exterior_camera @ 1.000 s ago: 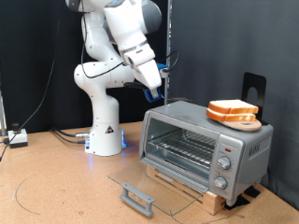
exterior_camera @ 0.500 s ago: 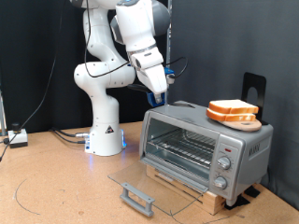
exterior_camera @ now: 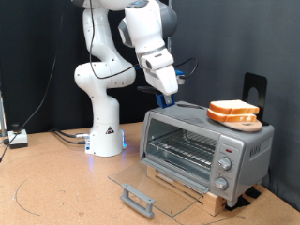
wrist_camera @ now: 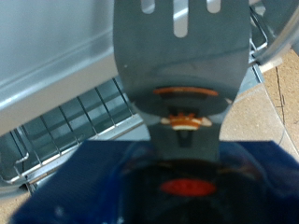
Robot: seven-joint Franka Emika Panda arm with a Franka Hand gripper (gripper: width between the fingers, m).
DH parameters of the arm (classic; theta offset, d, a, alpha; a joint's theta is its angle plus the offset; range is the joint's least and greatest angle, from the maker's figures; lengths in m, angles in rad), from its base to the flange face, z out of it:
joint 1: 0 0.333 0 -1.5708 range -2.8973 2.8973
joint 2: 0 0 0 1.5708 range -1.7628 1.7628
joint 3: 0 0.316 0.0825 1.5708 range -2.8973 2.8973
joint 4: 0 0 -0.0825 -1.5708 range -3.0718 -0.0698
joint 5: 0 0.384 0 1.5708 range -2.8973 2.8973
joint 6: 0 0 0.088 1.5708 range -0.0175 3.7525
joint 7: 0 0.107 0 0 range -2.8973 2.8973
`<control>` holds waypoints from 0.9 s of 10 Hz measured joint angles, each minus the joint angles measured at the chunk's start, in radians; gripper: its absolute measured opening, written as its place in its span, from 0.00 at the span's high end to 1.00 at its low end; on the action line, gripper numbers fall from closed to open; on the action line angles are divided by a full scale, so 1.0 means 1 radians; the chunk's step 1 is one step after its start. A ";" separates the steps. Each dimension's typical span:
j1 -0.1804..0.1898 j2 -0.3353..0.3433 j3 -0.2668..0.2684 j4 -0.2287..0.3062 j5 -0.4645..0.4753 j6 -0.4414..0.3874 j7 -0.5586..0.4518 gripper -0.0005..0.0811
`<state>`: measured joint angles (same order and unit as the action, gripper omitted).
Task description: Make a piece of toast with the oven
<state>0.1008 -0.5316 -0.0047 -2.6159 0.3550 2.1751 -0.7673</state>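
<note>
Two bread slices [exterior_camera: 232,112] lie stacked on top of the silver-grey oven [exterior_camera: 246,144] at the exterior view's right. The oven's glass door [exterior_camera: 155,186] is folded down flat and the wire rack [exterior_camera: 183,150] inside is bare. My gripper [exterior_camera: 169,97] hangs just above the oven's top left corner, to the left of the bread. It is shut on a spatula with a black handle [wrist_camera: 149,177] and a grey slotted blade [wrist_camera: 187,56]. In the wrist view the blade points over the oven's wire rack [wrist_camera: 75,126].
The oven stands on a wooden block [exterior_camera: 192,189] on a brown table. The robot's white base [exterior_camera: 105,131] is behind the oven to the left. A black stand [exterior_camera: 254,89] rises behind the bread. Cables and a small box [exterior_camera: 19,139] lie at far left.
My gripper with the spatula has moved to the exterior view's right and slightly down, from beside the oven's left end to just over its top left corner. The bread and oven have not moved.
</note>
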 joint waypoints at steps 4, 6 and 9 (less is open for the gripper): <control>0.007 0.033 0.042 0.007 0.029 0.040 0.046 0.51; 0.009 0.048 0.051 0.017 0.051 0.046 0.048 0.51; 0.009 0.069 0.062 0.029 0.055 0.050 0.055 0.51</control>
<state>0.1102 -0.4622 0.0574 -2.5870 0.4100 2.2250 -0.7125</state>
